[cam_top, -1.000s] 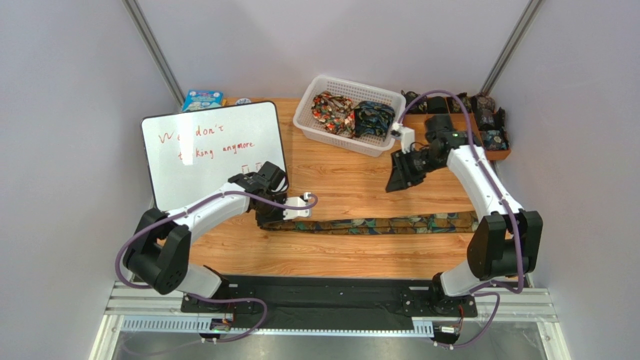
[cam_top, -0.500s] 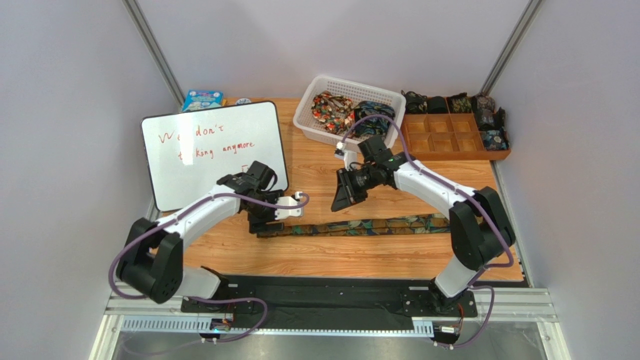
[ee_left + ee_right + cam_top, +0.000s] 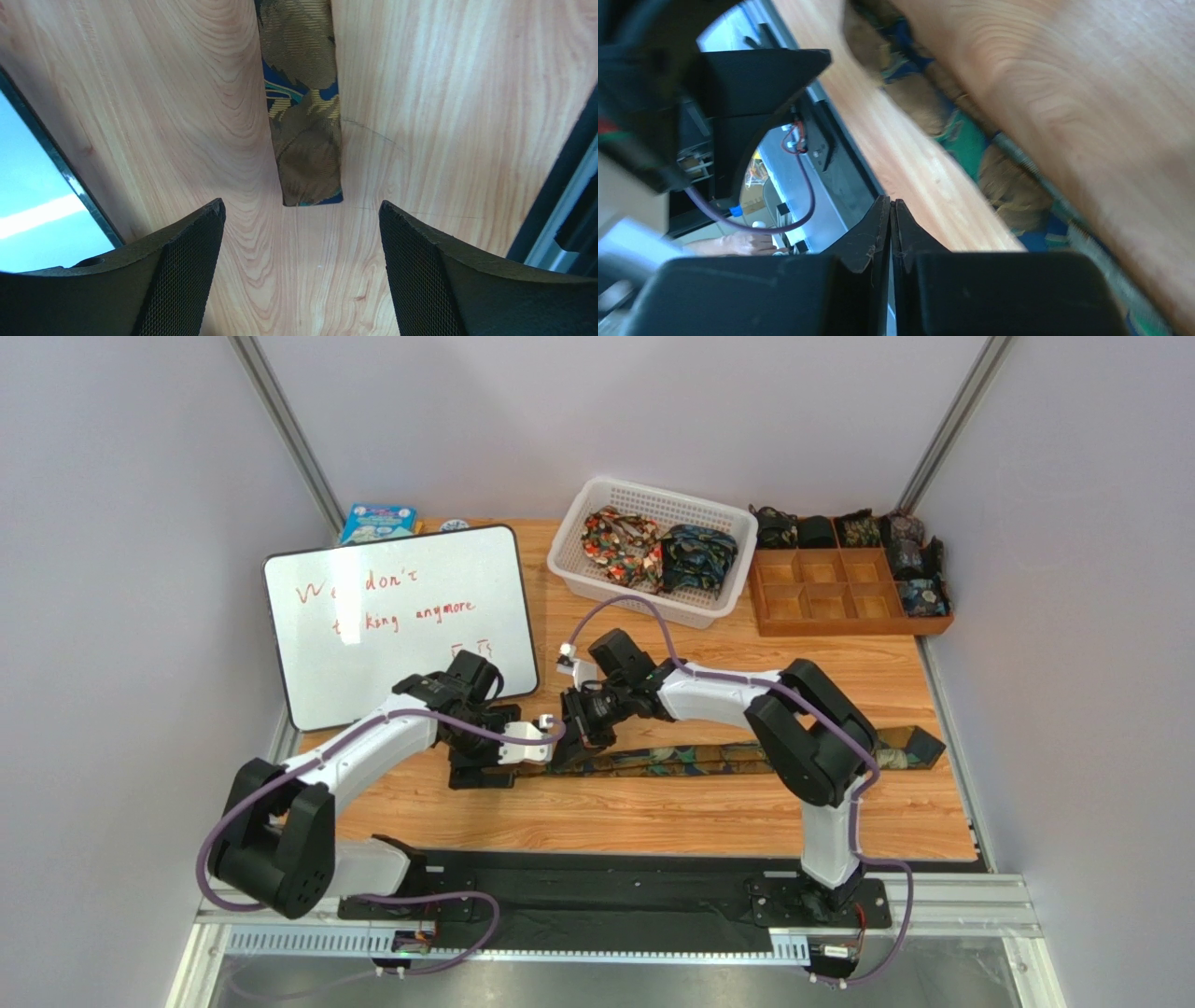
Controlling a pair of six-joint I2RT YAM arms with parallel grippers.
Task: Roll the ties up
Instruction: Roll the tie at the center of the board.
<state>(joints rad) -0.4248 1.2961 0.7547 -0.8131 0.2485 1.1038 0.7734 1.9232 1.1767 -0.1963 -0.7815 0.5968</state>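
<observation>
Left gripper was seen spread wide over the end of the flat tie, nothing gripped; right gripper was pressed closed, empty.

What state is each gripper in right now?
Left gripper: open, holding nothing; the tie end lies flat ahead of it.
Right gripper: shut, nothing visibly held.

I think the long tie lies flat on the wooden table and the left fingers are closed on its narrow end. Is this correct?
Not quite. The left fingers are open, not closed on the narrow end: in the left wrist view they stand wide apart and the end of the tie lies untouched before the gap. The tie does lie flat on the wooden table.
</observation>
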